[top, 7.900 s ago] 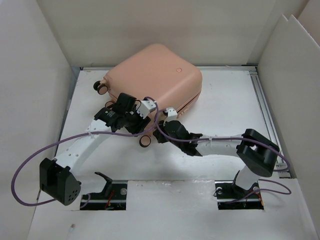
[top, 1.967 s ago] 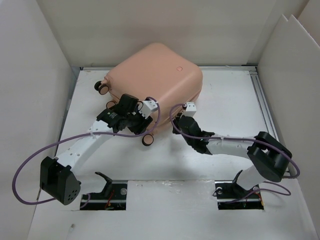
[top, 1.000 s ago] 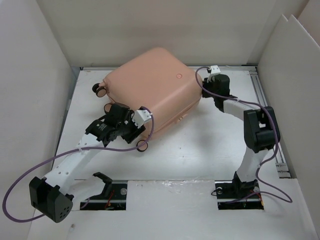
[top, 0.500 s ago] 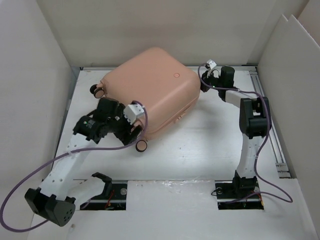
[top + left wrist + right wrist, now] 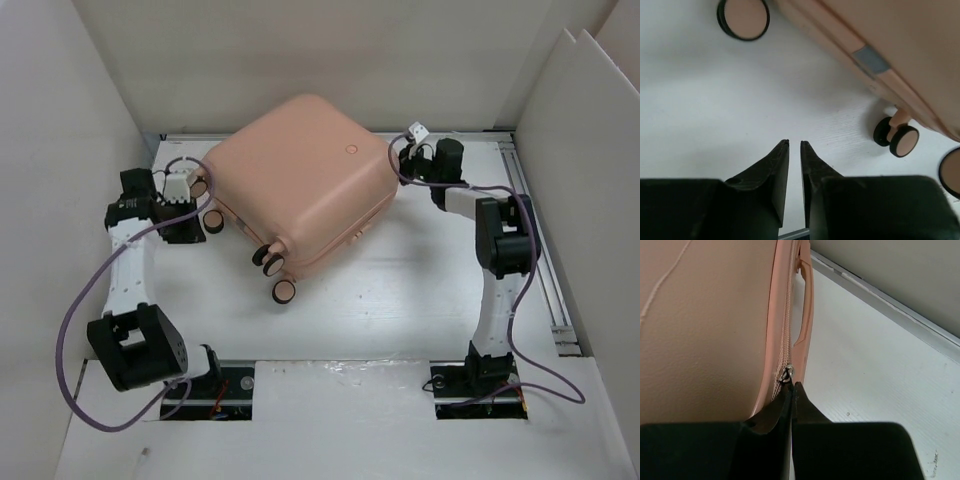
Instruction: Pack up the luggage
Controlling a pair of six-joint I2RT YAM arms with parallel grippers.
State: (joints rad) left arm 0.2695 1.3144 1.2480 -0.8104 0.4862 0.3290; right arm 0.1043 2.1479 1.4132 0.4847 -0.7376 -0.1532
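The peach-pink suitcase [image 5: 300, 170] lies flat and closed on the white table [image 5: 430, 270], toward 12 o'clock, turned askew with its wheels [image 5: 268, 260] at about 7 o'clock. The right gripper [image 5: 791, 386] sits at the case's 2 o'clock corner, clenched tight on the metal zipper pull [image 5: 787, 374], just below the side handle [image 5: 805, 305]. The left gripper [image 5: 795, 144] hovers over bare table at the case's 9 o'clock. Its jaws are nearly together with only a thin slit between them, and they grasp nothing.

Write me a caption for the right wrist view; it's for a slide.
Right gripper pinching the zipper pull on the pink suitcase, near its handle.
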